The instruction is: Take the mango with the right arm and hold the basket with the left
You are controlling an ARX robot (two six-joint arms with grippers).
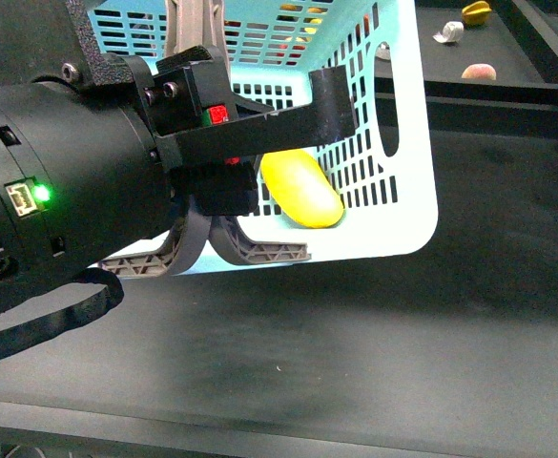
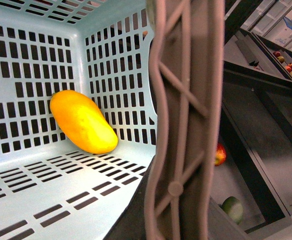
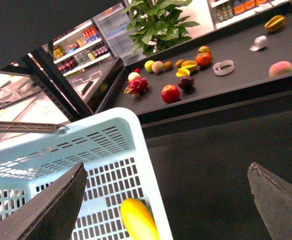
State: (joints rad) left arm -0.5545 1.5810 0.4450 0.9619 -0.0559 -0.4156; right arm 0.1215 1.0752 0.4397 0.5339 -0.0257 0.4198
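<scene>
- Two grippers show. The left gripper (image 1: 231,157) is clamped round the grey-brown swing handles (image 1: 195,43) of the basket (image 1: 398,172). The right gripper (image 3: 166,167) is spread wide and carries nothing, poised above the basket's rim.
- Mango (image 1: 302,189): inside the basket, lying on the slotted floor and leaning against a side wall near a corner.
- Handling, mango: judged firm and moderately heavy, with smooth, slippery skin that bruises under hard pressure. The oval form may roll. It is best taken across the narrow middle, fingers on the two long flanks.
- Handling, basket: judged light, stiff plastic. The handles pivot, so the body may swing or tip under the hold.
- Surface: a dark matte table (image 1: 374,363). The basket is over its far left part; whether it rests there cannot be told.
- Room: a shop. Behind the table stands a black display counter (image 3: 245,82) bearing a red apple (image 3: 170,93), a dragon fruit (image 3: 136,86) and a starfruit (image 3: 274,22). Beyond it are a potted plant (image 3: 158,22) and drinks shelves (image 3: 81,42).
</scene>
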